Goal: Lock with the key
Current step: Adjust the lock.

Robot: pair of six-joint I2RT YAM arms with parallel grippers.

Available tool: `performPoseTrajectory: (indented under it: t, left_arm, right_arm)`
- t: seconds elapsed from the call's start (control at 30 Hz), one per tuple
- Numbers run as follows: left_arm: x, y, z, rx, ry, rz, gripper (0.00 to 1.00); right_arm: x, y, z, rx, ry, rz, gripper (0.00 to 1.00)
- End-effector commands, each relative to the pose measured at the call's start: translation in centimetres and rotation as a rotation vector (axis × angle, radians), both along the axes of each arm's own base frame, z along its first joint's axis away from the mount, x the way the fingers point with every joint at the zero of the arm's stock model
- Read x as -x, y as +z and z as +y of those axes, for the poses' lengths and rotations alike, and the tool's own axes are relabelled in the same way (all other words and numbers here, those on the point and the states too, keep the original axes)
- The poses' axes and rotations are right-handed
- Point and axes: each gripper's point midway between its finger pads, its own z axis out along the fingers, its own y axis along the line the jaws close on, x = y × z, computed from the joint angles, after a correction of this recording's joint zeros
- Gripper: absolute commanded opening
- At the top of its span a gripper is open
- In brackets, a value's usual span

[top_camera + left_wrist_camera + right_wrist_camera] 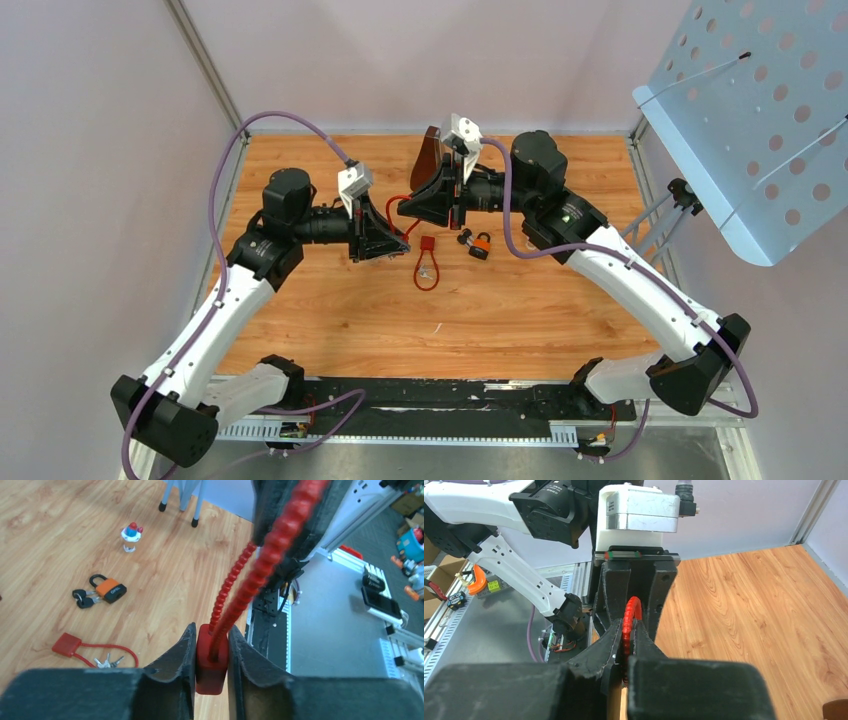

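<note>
Wooden-plank surface (540, 310), bounded by pale walls, carried several loose items. A light-blue perforated metal panel (760, 130) stood tilted on thin legs at the far right edge.

Left gripper (210, 632): black jaws pressed against either side of the red plastic block-shaped body of a cable lock (209, 665), pinching it above the surface. Two strands of the lock's red beaded cable (235, 577) rose from the body toward the other arm.

Right gripper (626, 630): black jaws closed on the same beaded cable, with a red arc of it showing just above the fingertips. The two grippers faced one another over the middle of the surface, the held lock spanning the short gap between them.

A second red cable lock (66, 644) lay flat on the surface below the grippers, its thin loop closed. A small bunch of silver keys (106, 661) rested inside that loop.

An orange-bodied padlock with a black shackle (111, 590) lay just right of it. White lettering ran along the padlock body, too small to be read with certainty. Black-headed keys (82, 598) touched the padlock on its shackle side.

A small white toy figure with a red-and-blue top (131, 536) stood upright, well apart, near the panel's legs.
</note>
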Motion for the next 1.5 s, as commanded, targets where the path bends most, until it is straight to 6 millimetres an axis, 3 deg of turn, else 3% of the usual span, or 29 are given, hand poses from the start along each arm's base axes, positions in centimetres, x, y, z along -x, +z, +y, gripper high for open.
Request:
performPoseTrajectory:
  t: [0.0, 0.03, 0.13, 0.17, 0.27, 0.37, 0.47, 0.6, 0.77, 0.83, 0.97, 1.03, 1.47]
  left_arm:
    - [-0.4, 2.2, -0.2, 0.031, 0.000, -0.078, 0.16]
    - [-0.6, 2.7, -0.3, 0.046, 0.003, -0.096, 0.03]
    - [-0.8, 3.9, -0.3, 0.094, 0.034, -0.102, 0.00]
    - [-1.0, 4.8, -0.3, 0.119, 0.049, -0.138, 0.00]
    - [-1.9, 6.0, -0.1, 0.163, 0.123, -0.156, 0.00]
    - [-2.8, 7.1, 0.2, 0.196, 0.188, -0.156, 0.00]
    - [-3.7, 8.4, 0.5, 0.240, 0.257, -0.149, 0.00]
    - [-3.9, 10.8, 0.7, 0.332, 0.304, -0.117, 0.00]
    - [-3.0, 13.4, 0.9, 0.420, 0.285, -0.105, 0.00]
    - [-2.7, 13.8, 0.9, 0.431, 0.274, -0.109, 0.00]
    - [-2.4, 14.1, 0.9, 0.439, 0.267, -0.119, 0.00]
    - [-2.2, 14.2, 1.0, 0.444, 0.266, -0.124, 0.00]
    - [0.3, 15.0, 0.6, 0.510, 0.125, -0.177, 0.00]
  right_arm:
    - [0.5, 2.0, -0.1, -0.043, 0.026, -0.026, 0.00]
    - [0.5, 1.9, -0.2, -0.041, 0.021, -0.020, 0.03]
    - [-0.3, 1.4, -0.5, -0.039, -0.040, -0.006, 0.16]
    - [-0.5, 1.3, -0.6, -0.039, -0.056, -0.004, 0.25]
    - [-1.5, 1.1, -1.1, -0.057, -0.135, 0.010, 0.72]
    - [-3.0, 1.3, -2.2, -0.106, -0.264, 0.040, 0.91]
    - [-2.6, 1.3, -2.8, -0.171, -0.276, 0.067, 0.92]
    - [-0.1, 0.5, -2.3, -0.244, -0.147, 0.126, 0.87]
    - [1.1, 0.2, -1.3, -0.327, -0.024, 0.154, 0.49]
    - [0.9, 0.4, -0.7, -0.351, 0.005, 0.131, 0.49]
    - [0.2, 1.0, 0.1, -0.381, 0.007, 0.088, 0.64]
    - [0.0, 1.1, 0.6, -0.382, 0.015, 0.084, 0.66]
    - [0.2, 2.1, 1.2, -0.434, 0.051, 0.089, 0.54]
